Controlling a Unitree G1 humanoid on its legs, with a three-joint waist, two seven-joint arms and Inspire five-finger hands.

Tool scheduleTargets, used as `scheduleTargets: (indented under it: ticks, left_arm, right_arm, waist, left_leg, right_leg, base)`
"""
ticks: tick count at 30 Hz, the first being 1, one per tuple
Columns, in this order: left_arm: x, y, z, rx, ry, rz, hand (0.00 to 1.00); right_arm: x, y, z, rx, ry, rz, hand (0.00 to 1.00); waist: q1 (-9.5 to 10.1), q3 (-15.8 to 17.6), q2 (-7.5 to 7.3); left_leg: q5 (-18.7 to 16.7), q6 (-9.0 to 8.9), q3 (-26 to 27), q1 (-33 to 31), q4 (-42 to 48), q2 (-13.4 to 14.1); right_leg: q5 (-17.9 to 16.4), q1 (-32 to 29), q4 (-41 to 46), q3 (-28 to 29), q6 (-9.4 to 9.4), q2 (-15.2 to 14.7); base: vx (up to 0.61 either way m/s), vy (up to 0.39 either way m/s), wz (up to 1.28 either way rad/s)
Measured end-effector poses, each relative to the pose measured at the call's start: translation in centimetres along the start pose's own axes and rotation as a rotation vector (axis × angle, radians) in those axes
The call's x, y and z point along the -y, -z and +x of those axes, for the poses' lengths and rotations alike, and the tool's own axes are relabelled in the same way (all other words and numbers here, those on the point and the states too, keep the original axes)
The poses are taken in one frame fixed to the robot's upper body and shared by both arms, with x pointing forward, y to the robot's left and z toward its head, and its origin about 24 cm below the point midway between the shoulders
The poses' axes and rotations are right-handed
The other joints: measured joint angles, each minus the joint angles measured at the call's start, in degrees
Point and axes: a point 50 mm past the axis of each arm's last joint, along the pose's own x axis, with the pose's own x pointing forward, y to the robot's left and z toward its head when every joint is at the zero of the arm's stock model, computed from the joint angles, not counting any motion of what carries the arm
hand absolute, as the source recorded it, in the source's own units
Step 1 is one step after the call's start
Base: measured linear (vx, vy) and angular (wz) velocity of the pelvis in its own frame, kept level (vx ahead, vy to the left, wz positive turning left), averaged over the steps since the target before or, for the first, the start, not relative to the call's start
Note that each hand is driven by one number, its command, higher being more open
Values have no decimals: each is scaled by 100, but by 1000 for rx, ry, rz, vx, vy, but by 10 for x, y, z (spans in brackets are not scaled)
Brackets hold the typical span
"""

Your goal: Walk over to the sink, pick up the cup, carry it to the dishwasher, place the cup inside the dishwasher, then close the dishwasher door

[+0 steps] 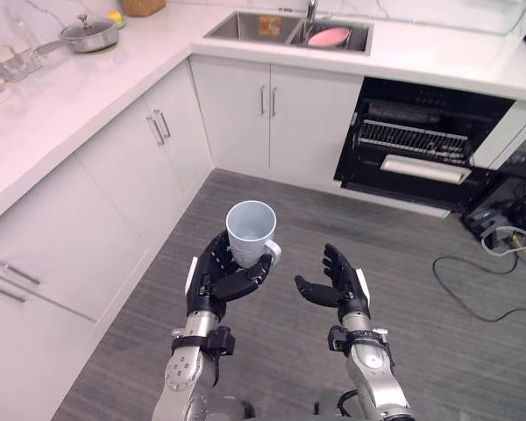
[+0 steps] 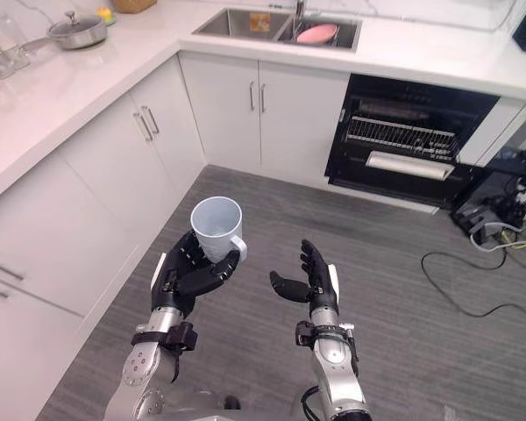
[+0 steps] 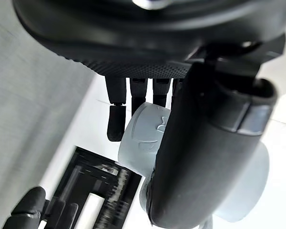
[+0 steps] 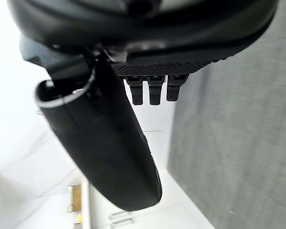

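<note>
The left robot hand (image 1: 217,279) curls round a pale blue-grey cup (image 1: 250,232), upright with its mouth up, above the floor (image 1: 403,342). Its wrist view adds a raised mark on the cup's wall. The right robot hand (image 1: 337,282) hangs loosely open, empty.

Pale blue cup (image 1: 251,230); grey floor (image 1: 333,210)

The cup (image 1: 251,230) looks like smooth matt plastic, the counter (image 1: 88,88) glossy white stone, the pan (image 1: 89,35) and sink (image 1: 237,24) shiny metal, and the floor (image 1: 403,298) matt grey wood-grain.
</note>
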Motion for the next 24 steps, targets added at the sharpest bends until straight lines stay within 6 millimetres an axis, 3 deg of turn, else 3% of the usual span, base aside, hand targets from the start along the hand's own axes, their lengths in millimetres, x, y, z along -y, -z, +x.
scheduleTargets:
  ticks: [1,3,4,5,6,8,9,10,12,13,15,16,18,19,20,21,22,24]
  left_arm:
    - [3,1,1,-1,15,-3,30]
    - [7,4,2,-14,39,1,30]
    - [9,10,3,-37,50,7,30]
    - [14,18,3,-68,55,-9,30]
    - [15,20,3,-74,56,-10,30]
    - [18,23,4,-90,52,-14,30]
    - [20,25,3,-101,49,-28,30]
    - [20,24,2,-99,49,-35,30]
    - [22,19,-2,-76,44,-57,30]
    - [22,17,-2,-68,43,-64,30]
    - [23,13,-4,-49,40,-77,30]
    - [22,13,-5,-48,38,-76,30]
    - [19,13,-5,-48,26,-71,30]
    - [15,13,-5,-48,16,-64,30]
    - [10,15,-7,-59,-1,-51,30]
    - [7,14,-7,-59,-11,-41,30]
    - [5,11,-5,-45,-23,-38,30]
    - [-3,10,-5,-44,-54,-18,30]
  right_arm:
    - [0,-1,0,7,-1,2,90]
    - [0,0,0,3,0,-1,90]
    - [2,2,-1,-6,3,-9,90]
    - [9,4,0,-14,14,-32,90]
    - [11,3,0,-13,16,-38,90]
    - [16,6,-2,-25,29,-46,90]
    - [19,11,-14,-46,43,-38,90]
    - [20,11,-18,-44,47,-31,90]
    - [18,0,-25,7,54,-8,90]
    - [18,-5,-25,28,53,-4,90]
    - [17,-16,-22,80,56,7,90]
    - [17,-17,-21,84,56,8,90]
    - [18,-19,-16,95,70,8,90]
    - [20,-18,-10,93,80,4,90]
    - [22,-12,-5,65,93,-2,90]
    - [20,-10,-4,50,96,5,90]
    - [22,-9,-3,44,114,24,90]
    - [18,-7,-4,28,117,62,90]
  waist:
    - [-25,-5,16]
    - [-84,-102,-143]
    - [-199,-127,-111]
    - [-193,-167,123]
    - [-194,-184,204]
    - [-228,-123,319]
    - [-186,-88,340]
    - [-141,-82,339]
    - [-13,-76,343]
    - [19,-72,336]
    - [137,-115,401]
    - [173,-114,393]
    - [231,-125,368]
    - [264,-114,330]
    - [356,-173,234]
    - [334,-213,160]
    - [244,-194,91]
    - [299,-184,-71]
  left_leg:
    - [-130,-104,-30,132,-27,73]
    - [-265,-332,-125,310,-139,66]
    - [-404,-486,-330,436,-109,108]
    - [-427,-540,-382,512,-138,330]
    - [-421,-552,-408,497,-87,407]
    - [-285,-760,-510,268,714,639]
    - [265,-836,-644,-309,2433,887]
    - [297,-873,-636,-475,2981,978]
    - [180,-730,-437,-1068,4054,1187]
    - [97,-680,-351,-1253,4105,1253]
    - [-134,-357,-186,-1785,3451,1278]
    - [-165,-340,-187,-1856,3106,1212]
    - [-83,-397,-395,-2040,1760,830]
    - [443,-462,-620,-2090,1011,533]
    - [1138,-372,-632,-1871,592,231]
    - [1130,-329,-539,-1819,583,140]
    - [1000,-117,-499,-1952,857,58]
    - [852,70,-284,-2002,1289,54]
  right_leg:
    - [56,-226,-649,-150,-52,77]
    - [515,-346,-1980,-186,-227,149]
    - [1297,-226,-2140,-248,-394,210]
    - [1158,-143,-2086,-376,-496,386]
    - [1082,-129,-2086,-430,-529,438]
    - [945,174,-2232,-591,-662,575]
    - [883,828,-2612,-684,-760,674]
    - [857,1082,-2762,-681,-785,695]
    - [696,1720,-3169,-632,-750,721]
    - [644,1815,-3220,-608,-744,731]
    - [438,2137,-3381,-516,-713,699]
    - [404,2202,-3408,-475,-678,665]
    - [282,2339,-3484,-380,-501,482]
    - [172,2397,-3480,-243,-353,318]
    - [121,2442,-3511,44,-230,130]
    - [131,2486,-3567,179,-167,20]
    - [286,2523,-3742,483,-111,-78]
    - [472,2614,-3789,792,-12,-147]
  base:
    - [379,-136,11]
    - [460,-174,36]
    - [629,-211,45]
    - [546,-166,35]
    - [519,-157,9]
    - [479,-170,22]
    - [455,-154,22]
    - [512,-136,15]
    - [341,-31,-7]
    - [272,35,-7]
    - [255,107,-12]
    - [273,174,-20]
    - [298,245,-24]
    - [334,306,-61]
    - [364,339,-58]
    - [448,349,-33]
    - [501,413,-13]
    - [418,321,-37]
